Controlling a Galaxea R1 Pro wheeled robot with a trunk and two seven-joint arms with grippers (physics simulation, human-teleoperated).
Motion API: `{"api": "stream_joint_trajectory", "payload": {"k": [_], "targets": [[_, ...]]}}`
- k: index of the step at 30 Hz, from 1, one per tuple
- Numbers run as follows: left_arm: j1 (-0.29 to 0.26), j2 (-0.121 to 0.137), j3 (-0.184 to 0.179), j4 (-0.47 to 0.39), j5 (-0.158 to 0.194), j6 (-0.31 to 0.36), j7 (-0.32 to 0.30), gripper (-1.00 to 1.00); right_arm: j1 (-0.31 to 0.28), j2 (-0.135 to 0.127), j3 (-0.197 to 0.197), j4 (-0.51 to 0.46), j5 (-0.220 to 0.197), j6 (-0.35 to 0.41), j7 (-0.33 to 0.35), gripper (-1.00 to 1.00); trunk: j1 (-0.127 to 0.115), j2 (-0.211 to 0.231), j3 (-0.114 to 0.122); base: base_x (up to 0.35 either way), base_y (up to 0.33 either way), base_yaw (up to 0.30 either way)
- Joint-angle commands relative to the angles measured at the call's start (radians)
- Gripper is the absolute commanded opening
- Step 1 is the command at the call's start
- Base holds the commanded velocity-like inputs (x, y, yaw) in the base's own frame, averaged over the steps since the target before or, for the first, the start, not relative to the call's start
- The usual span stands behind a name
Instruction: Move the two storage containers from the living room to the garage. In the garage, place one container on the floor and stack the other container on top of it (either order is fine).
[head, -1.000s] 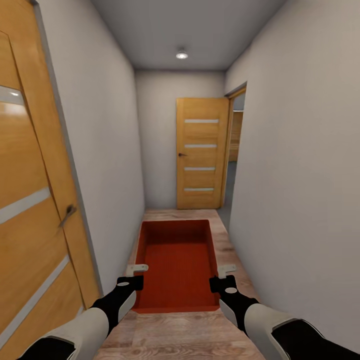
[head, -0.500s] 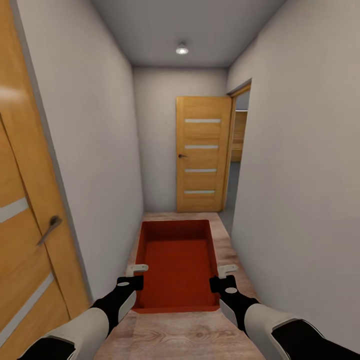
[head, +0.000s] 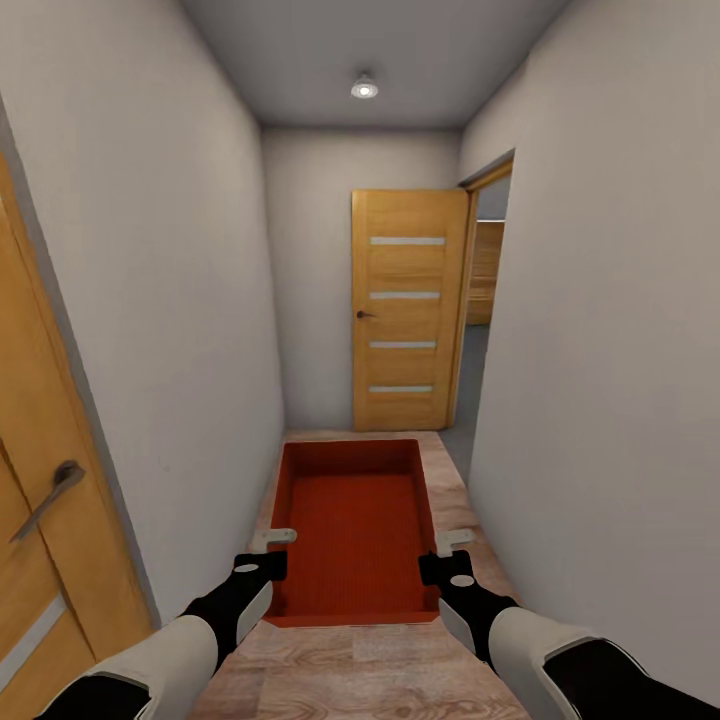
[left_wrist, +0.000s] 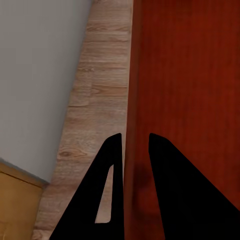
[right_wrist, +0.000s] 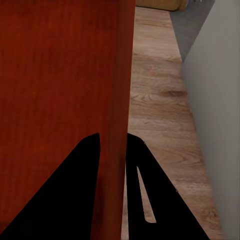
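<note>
One orange-red storage container (head: 350, 520), open-topped and empty, hangs level in front of me above the wood-plank flooring. My left gripper (head: 272, 552) is shut on its left long wall near the closer end. On the opposite wall my right gripper (head: 450, 556) is shut in the same way. The left wrist view has the left gripper (left_wrist: 134, 137) with one finger on each side of the thin red wall (left_wrist: 180, 75). In the right wrist view the right gripper (right_wrist: 113, 136) pinches the other wall (right_wrist: 60, 65) likewise.
I am in a narrow hallway with pale walls close on both sides. An open wooden door (head: 405, 310) stands at the far end. Beside it an open doorway (head: 485, 290) on the right shows grey flooring (head: 462, 395). Another wooden door (head: 40, 520) is close at my left.
The view has advanced down the hallway: the left door has slid toward the picture's edge and the far door looks nearer. Both grippers keep the same hold on the container.
</note>
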Motion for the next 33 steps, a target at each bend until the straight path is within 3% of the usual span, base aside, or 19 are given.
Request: {"api": "stream_joint_trajectory", "payload": {"k": [1, 33], "targets": [[0.0, 0.053, 0.008, 0.002, 0.013, 0.006, 0.021, -1.0, -0.002, 0.0, -0.028, -0.002, -0.008, -0.018, -0.03, -1.0, 0.001, -0.001, -0.002, 0.322, 0.0, 0.0], [0.0, 0.053, 0.008, 0.002, 0.013, 0.006, 0.021, -1.0, -0.002, 0.0, -0.028, -0.002, -0.008, -0.021, -0.03, -1.0, 0.001, -0.001, -0.002, 0.322, 0.0, 0.0]]}}
